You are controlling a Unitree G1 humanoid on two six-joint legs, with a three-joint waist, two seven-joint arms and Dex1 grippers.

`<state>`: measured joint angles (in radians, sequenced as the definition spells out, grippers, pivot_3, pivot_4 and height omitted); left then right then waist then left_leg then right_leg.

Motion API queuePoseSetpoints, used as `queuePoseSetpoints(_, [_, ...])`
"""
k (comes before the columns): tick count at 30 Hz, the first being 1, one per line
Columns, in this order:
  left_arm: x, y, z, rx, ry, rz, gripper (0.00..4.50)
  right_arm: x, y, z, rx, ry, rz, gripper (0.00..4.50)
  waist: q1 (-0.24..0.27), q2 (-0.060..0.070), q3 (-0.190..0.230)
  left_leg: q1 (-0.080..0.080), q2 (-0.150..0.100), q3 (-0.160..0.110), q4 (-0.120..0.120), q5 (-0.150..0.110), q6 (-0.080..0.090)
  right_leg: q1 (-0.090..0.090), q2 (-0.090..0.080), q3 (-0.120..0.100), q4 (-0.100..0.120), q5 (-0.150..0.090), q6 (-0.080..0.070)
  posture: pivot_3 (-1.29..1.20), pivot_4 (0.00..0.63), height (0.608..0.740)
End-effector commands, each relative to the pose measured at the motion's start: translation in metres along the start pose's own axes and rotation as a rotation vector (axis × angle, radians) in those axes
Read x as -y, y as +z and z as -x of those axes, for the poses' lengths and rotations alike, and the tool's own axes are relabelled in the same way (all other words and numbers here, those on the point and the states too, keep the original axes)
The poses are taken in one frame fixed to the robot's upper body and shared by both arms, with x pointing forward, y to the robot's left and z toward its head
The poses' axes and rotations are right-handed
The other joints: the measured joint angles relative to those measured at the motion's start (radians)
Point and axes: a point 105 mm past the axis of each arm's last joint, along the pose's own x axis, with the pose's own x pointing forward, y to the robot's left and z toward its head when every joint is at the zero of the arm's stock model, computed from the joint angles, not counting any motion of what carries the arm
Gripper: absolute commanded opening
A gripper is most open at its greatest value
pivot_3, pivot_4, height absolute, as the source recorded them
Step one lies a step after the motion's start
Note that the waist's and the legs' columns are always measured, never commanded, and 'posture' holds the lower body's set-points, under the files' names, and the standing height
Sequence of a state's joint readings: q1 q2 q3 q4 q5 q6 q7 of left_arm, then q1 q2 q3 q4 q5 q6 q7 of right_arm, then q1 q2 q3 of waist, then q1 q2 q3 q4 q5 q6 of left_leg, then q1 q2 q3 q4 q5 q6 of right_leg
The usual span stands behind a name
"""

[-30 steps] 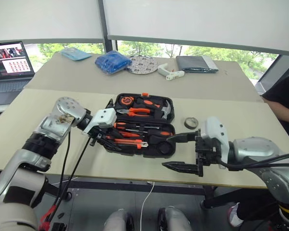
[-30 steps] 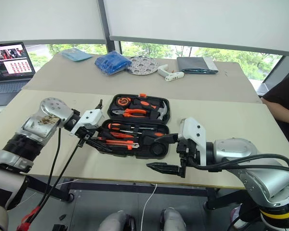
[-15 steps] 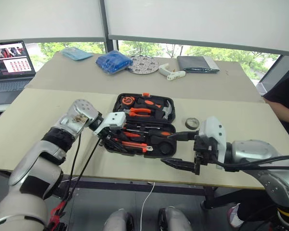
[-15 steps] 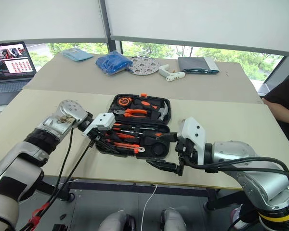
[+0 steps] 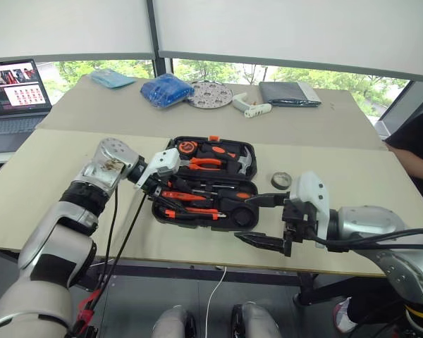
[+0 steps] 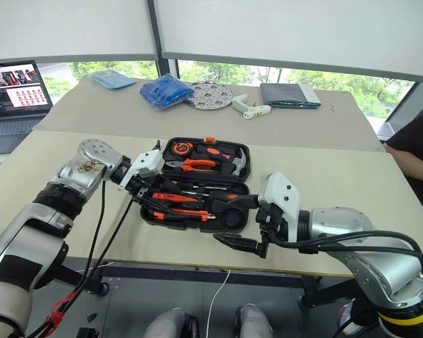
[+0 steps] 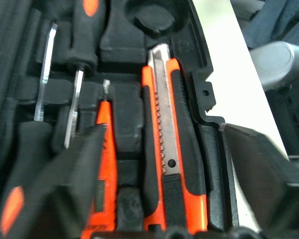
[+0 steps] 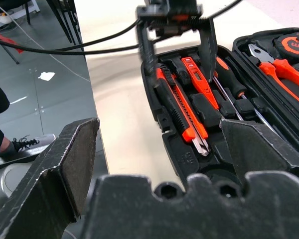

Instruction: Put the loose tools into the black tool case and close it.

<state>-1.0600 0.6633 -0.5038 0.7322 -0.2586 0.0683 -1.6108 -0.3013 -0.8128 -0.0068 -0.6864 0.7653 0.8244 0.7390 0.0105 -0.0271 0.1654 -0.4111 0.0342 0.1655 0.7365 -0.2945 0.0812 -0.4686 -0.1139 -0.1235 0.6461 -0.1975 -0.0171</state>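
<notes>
The black tool case (image 5: 208,184) is lying open near the front edge of the tabletop (image 5: 49,169), and everything here is being placed against it. At the case's left end, the left gripper (image 8: 175,47) is reaching down over the front tray with its fingers spread and gripping nothing; in the left wrist view they are straddling the utility knife (image 7: 165,149), which is already sitting in its moulded slot along the case's front wall. Just behind the knife, the screwdrivers (image 7: 70,94) are lying in their own slots, and further back, in the raised lid half, the pliers (image 5: 206,163) and the hammer (image 5: 242,161) are resting in place. Just off the case's right end, the small tape roll (image 5: 280,180) is sitting loose on the tabletop, apart from the case. In front of the case's right corner, the right gripper (image 5: 262,222) is hovering over the tabletop near the front edge, its fingers standing wide apart and empty. The step in hand is probably the seating of the slim tools in the tray. Judging by the layout, the next move calls for picking up the tape roll, dropping it into the round recess at the case's right end, and then folding the lid shut.
</notes>
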Motion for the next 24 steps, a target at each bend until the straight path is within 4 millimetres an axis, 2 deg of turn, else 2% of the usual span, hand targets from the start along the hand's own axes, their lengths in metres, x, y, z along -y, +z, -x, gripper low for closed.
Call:
queuePoseSetpoints(1, [-0.001,0.008,0.006,-0.003,0.011,-0.053,2.02,0.000,0.005,0.001,0.019,-0.002,0.038,4.50,0.000,0.000,0.000,0.000,0.000,0.000,0.000,0.000,0.000,0.000,0.000,0.000,0.000,0.000,0.000,0.00,0.150,0.718])
queuePoseSetpoints(6, [0.005,0.005,0.004,-0.018,-0.014,-0.065,0.14,0.001,0.004,0.000,0.018,-0.009,0.042,4.50,0.000,0.000,0.000,0.000,0.000,0.000,0.000,0.000,0.000,0.000,0.000,0.000,0.000,0.000,0.000,0.00,0.150,0.718])
queuePoseSetpoints(7, [0.007,0.003,0.003,-0.032,-0.023,-0.067,0.02,0.001,0.004,0.000,0.020,-0.012,0.039,4.50,0.000,0.000,0.000,0.000,0.000,0.000,0.000,0.000,0.000,0.000,0.000,0.000,0.000,0.000,0.000,0.00,0.150,0.718])
queuePoseSetpoints(9, [0.008,-0.002,0.002,-0.066,-0.032,-0.072,0.02,0.001,0.004,-0.001,0.023,-0.014,0.037,4.50,0.000,0.000,0.000,0.000,0.000,0.000,0.001,0.000,0.000,0.000,0.000,0.000,0.000,0.000,0.000,0.00,0.150,0.718])
queuePoseSetpoints(11, [0.008,-0.021,-0.002,-0.190,-0.048,-0.106,0.02,0.001,0.004,-0.002,0.027,-0.013,0.036,4.50,0.000,0.000,0.000,0.000,0.000,0.000,0.001,0.000,0.000,0.000,0.000,0.000,0.000,0.000,0.000,0.00,0.150,0.718])
queuePoseSetpoints(13, [0.007,-0.031,-0.008,-0.236,-0.046,-0.121,0.02,0.001,0.005,-0.003,0.031,-0.015,0.035,4.50,0.001,0.000,0.000,0.001,0.000,0.000,0.001,0.000,0.000,0.001,0.000,0.000,0.000,0.000,0.000,0.00,0.150,0.718])
queuePoseSetpoints(19, [0.011,-0.043,-0.017,-0.266,-0.051,-0.146,0.02,0.003,0.003,-0.003,0.027,-0.029,0.029,4.50,-0.004,0.001,-0.001,0.006,0.000,-0.001,0.001,-0.001,0.002,0.006,-0.001,0.000,-0.001,0.000,0.001,0.00,0.150,0.718])
queuePoseSetpoints(24, [0.012,-0.039,-0.008,-0.223,-0.028,-0.118,0.02,0.005,0.002,-0.001,0.025,-0.040,0.024,4.50,-0.011,0.002,-0.001,0.009,0.002,-0.001,0.000,-0.001,0.002,0.008,-0.001,0.000,0.000,0.000,0.001,0.00,0.150,0.718])
